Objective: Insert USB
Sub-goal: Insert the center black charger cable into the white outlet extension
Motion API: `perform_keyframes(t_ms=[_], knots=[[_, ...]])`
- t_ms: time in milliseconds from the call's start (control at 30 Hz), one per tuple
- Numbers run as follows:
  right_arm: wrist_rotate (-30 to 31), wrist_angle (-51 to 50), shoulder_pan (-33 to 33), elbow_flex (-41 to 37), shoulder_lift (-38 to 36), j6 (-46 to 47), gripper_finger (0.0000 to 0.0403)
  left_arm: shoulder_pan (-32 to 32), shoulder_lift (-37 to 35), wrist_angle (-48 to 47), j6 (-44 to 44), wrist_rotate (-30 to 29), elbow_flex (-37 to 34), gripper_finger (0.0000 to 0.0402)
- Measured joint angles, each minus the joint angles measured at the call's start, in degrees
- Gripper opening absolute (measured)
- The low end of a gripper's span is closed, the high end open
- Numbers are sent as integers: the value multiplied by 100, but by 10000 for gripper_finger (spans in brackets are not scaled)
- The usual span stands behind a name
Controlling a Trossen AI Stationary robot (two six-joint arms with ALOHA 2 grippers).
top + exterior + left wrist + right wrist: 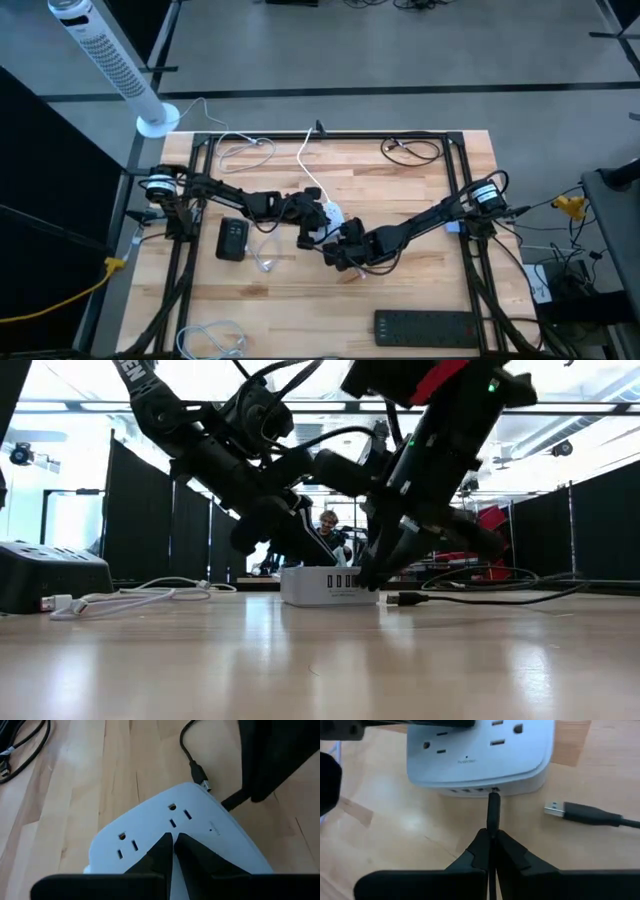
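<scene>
Your right gripper is clamped shut on a black USB plug, plug tip right at the port row on the front edge of the white power hub; can't tell if it's seated. Your left gripper has its fingers pinched together, pressing down on the hub's top by the outlets, holding nothing. Hub sits mid-table. A second loose USB cable lies just beside the hub. Black power strip near the front edge.
</scene>
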Motion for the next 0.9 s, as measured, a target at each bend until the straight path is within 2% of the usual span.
perform_keyframes(t_ms=[333,600,900], knots=[[56,96,-2,151,162,-668,2,0,-2,847,-40,48,-535,23],[-83,-451,-2,307,63,-740,1,-2,-2,906,-42,148,-577,23],[-93,-397,-17,321,67,-760,1,-5,-2,907,-131,266,-579,23]])
